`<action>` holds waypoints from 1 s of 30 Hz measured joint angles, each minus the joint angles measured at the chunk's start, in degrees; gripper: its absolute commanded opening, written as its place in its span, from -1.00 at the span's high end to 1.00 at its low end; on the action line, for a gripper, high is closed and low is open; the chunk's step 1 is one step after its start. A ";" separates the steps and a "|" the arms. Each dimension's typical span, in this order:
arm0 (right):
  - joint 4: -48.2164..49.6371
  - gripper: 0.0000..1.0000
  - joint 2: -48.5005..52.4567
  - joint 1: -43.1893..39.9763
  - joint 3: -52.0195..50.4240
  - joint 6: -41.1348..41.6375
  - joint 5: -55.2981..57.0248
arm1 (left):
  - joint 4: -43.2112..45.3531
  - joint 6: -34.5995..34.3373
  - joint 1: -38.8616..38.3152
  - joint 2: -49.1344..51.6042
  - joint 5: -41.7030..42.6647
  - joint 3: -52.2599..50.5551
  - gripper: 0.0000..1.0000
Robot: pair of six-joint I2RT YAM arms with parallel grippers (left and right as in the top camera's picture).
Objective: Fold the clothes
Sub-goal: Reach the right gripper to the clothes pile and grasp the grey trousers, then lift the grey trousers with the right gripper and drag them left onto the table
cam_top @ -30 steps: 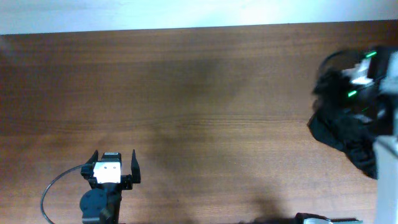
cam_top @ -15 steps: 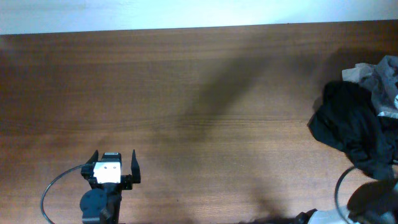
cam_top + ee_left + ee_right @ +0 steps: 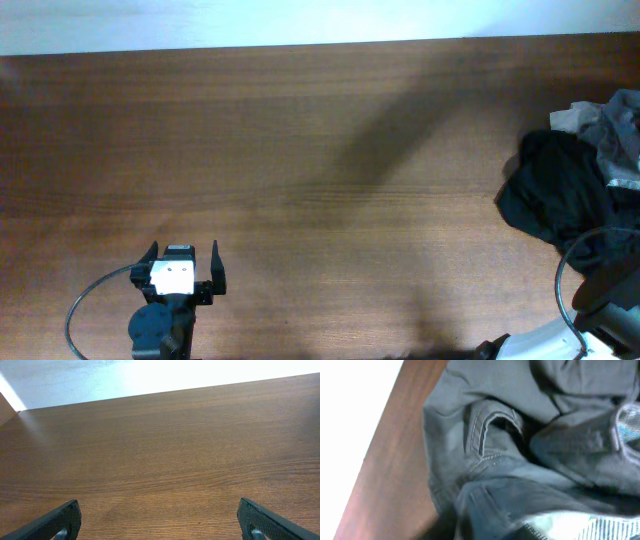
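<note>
Grey-olive shorts (image 3: 490, 450) fill the right wrist view, bunched close to the camera, with a stitched pocket seam (image 3: 485, 425) and a paler patch (image 3: 560, 525) at the bottom. They lie a little in from the table's edge. My right gripper's fingers show as dark blurs at the bottom of that view, and overhead only the right arm's body (image 3: 612, 290) appears at the bottom right corner. My left gripper (image 3: 186, 262) rests near the front left of the table, open with nothing between its fingers (image 3: 62, 520), far from the clothes.
A large black garment (image 3: 555, 195) lies heaped at the table's right side. Grey and pale cloth (image 3: 610, 120) shows behind it at the frame's edge. A black cable (image 3: 575, 265) loops over the pile's front. The brown wooden table (image 3: 320, 150) spreads left.
The right arm, which hovered over the pile a second ago, has pulled out toward the bottom right corner, uncovering the black garment and grey cloth. The left arm has not moved.
</note>
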 measured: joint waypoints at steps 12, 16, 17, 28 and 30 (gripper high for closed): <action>-1.03 0.92 -8.41 6.71 4.87 -4.35 -14.56 | 0.00 0.00 0.00 0.00 0.00 0.00 -0.99; -0.02 0.92 -17.53 17.57 11.50 -7.41 -16.11 | 0.00 0.00 0.00 0.00 0.00 0.00 -0.99; 0.48 0.92 -19.98 21.27 13.05 -7.89 -16.72 | -0.02 0.00 0.00 0.00 0.00 0.00 -0.99; -2.49 0.92 -24.22 48.28 17.16 -11.45 -15.82 | 0.00 0.00 0.00 0.00 0.00 0.00 -0.99; -4.20 0.92 -20.81 51.98 16.72 -12.66 -13.86 | -0.02 0.00 0.00 0.00 0.00 0.00 -0.99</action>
